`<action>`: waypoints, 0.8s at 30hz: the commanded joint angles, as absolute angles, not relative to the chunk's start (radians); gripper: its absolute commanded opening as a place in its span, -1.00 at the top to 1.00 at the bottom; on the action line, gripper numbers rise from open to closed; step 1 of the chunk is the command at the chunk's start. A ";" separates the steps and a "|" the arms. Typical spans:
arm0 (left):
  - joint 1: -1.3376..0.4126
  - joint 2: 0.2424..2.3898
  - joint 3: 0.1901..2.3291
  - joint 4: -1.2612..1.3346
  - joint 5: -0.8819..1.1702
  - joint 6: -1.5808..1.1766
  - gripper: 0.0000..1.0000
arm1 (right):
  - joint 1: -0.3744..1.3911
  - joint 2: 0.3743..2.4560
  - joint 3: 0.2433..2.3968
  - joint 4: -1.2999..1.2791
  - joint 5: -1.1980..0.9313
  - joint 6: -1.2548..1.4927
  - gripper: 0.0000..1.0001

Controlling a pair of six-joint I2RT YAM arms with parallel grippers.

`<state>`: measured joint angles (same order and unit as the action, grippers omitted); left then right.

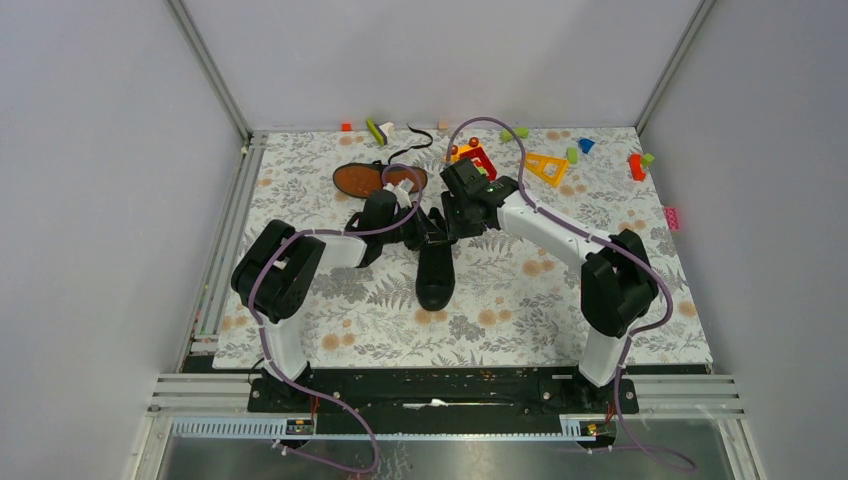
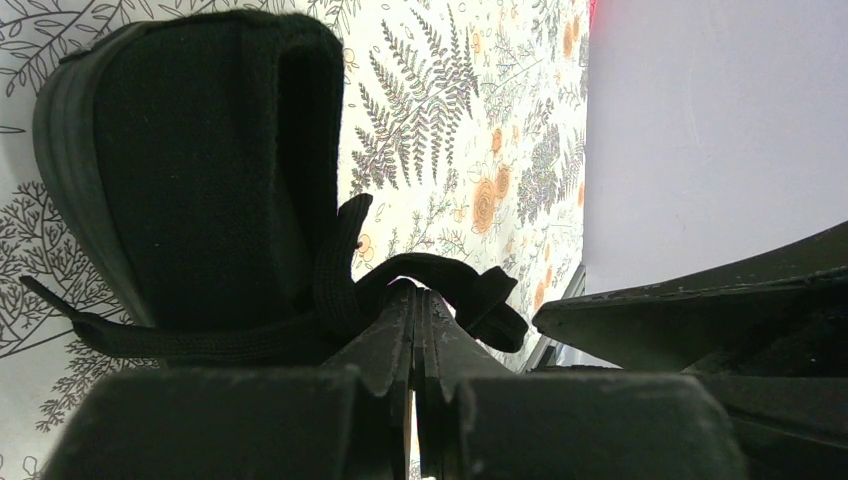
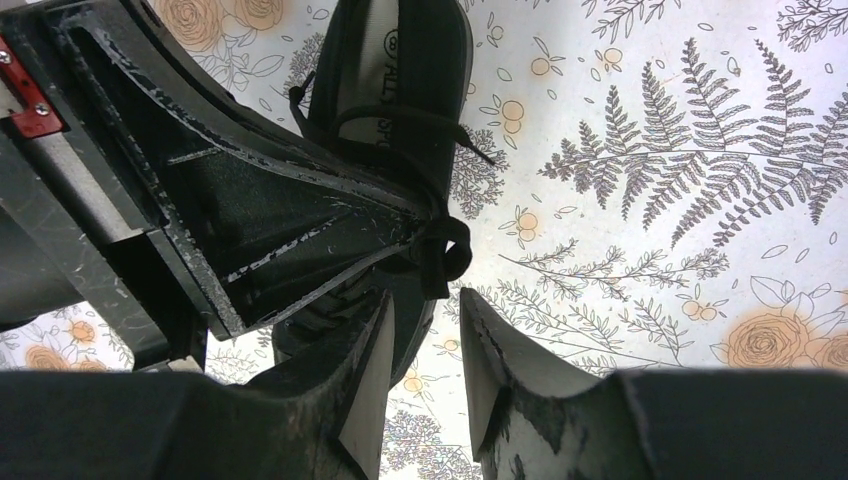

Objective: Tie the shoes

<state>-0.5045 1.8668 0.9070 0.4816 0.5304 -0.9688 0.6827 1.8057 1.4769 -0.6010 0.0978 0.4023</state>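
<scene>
One black shoe (image 1: 435, 272) stands upright mid-table, toe toward the arm bases. The other shoe (image 1: 378, 180) lies on its side behind it, orange-brown sole showing. My left gripper (image 1: 424, 233) is at the upright shoe's opening. In the left wrist view its jaws (image 2: 415, 292) are pressed together on a black lace (image 2: 450, 272) that loops over their tips beside the shoe's heel (image 2: 190, 170). My right gripper (image 3: 425, 302) is open, just above that lace loop (image 3: 447, 250) and the left gripper's tip (image 3: 300, 220), with nothing between its fingers. The shoe (image 3: 400, 70) lies beyond.
Small colourful toy blocks lie along the back of the floral mat: a red and yellow piece (image 1: 476, 158), an orange triangle (image 1: 546, 167), green (image 1: 572, 155) and blue (image 1: 585, 145) bits, a red one (image 1: 635, 166). A pink block (image 1: 671, 217) sits at the right edge. Grey walls enclose three sides.
</scene>
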 commanded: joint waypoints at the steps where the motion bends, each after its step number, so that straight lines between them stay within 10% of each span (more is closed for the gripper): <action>1: -0.500 1.870 0.901 0.532 0.555 -0.959 1.00 | 0.702 1.823 1.532 -0.632 0.137 0.386 0.25; 18: -0.500 1.872 0.902 0.534 0.562 -0.961 1.00 | 0.703 1.876 1.577 -0.666 0.147 0.383 0.48; 24: -0.500 1.874 0.901 0.534 0.565 -0.963 1.00 | 0.704 1.867 1.578 -0.666 0.131 0.367 1.00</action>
